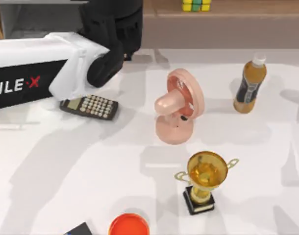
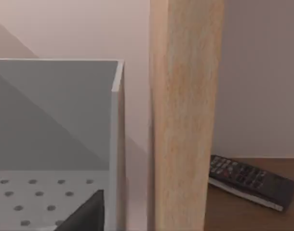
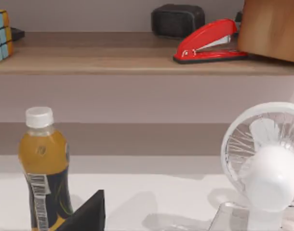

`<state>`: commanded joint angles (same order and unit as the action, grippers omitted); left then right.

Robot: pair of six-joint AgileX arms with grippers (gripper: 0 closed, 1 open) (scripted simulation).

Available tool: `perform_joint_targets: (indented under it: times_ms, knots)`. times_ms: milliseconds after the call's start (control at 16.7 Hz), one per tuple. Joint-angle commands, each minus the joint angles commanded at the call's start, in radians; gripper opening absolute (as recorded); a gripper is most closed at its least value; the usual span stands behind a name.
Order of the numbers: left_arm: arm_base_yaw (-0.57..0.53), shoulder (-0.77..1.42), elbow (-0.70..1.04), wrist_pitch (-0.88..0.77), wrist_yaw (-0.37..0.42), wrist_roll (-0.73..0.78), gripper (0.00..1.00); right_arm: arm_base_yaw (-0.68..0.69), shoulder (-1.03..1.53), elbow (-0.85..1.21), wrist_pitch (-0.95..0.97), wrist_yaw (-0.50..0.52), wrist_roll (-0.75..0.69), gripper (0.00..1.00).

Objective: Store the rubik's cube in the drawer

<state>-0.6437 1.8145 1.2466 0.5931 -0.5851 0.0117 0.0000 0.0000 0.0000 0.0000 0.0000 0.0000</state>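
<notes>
The rubik's cube [image 1: 196, 5] sits on the long brown shelf [image 1: 228, 24] at the back of the table, right of centre; in the right wrist view the cube [image 3: 0, 36] rests at the picture's left edge. The drawer [image 1: 37, 22] shows as a grey floor with a wood edge at the back left, partly hidden by my left arm [image 1: 110, 34], which reaches over it. The left wrist view looks close at the drawer's grey dotted floor [image 2: 41, 192] and a light wood panel [image 2: 183, 115]. A dark corner of my left gripper [image 2: 86, 214] shows there, and one of my right gripper [image 3: 89, 211] in the right wrist view.
On the table stand a pink fan [image 1: 179, 105], a bottle [image 1: 250, 85], a gold trophy [image 1: 203, 181], a calculator [image 1: 89, 106] and a red bowl [image 1: 129, 225]. A red stapler [image 3: 209, 43], a black box [image 3: 178, 19] and a remote [image 2: 250, 180] lie on the shelf.
</notes>
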Motion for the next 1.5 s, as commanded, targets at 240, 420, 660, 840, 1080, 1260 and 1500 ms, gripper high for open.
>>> perform_joint_targets:
  times_ms: [240,420,660,840,1080,1260,1500]
  knots:
    - [-0.109,0.356,0.231,0.109,-0.107,0.002,1.00,0.000,0.000,0.000,0.000,0.000,0.000,1.00]
    - [-0.158,0.525,0.346,0.164,-0.162,0.003,1.00,0.000,0.000,0.000,0.000,0.000,0.000,1.00]
    - [-0.177,0.599,0.396,0.188,-0.188,0.004,1.00,0.000,0.000,0.000,0.000,0.000,0.000,1.00]
    - [-0.177,0.599,0.396,0.188,-0.188,0.004,1.00,0.000,0.000,0.000,0.000,0.000,0.000,1.00]
    - [-0.169,0.604,0.426,0.164,-0.179,0.003,1.00,0.000,0.000,0.000,0.000,0.000,0.000,1.00]
    - [-0.151,0.637,0.516,0.108,-0.161,0.005,1.00,0.000,0.000,0.000,0.000,0.000,0.000,1.00]
    - [-0.117,0.709,0.656,0.043,-0.127,0.005,1.00,0.000,0.000,0.000,0.000,0.000,0.000,1.00]
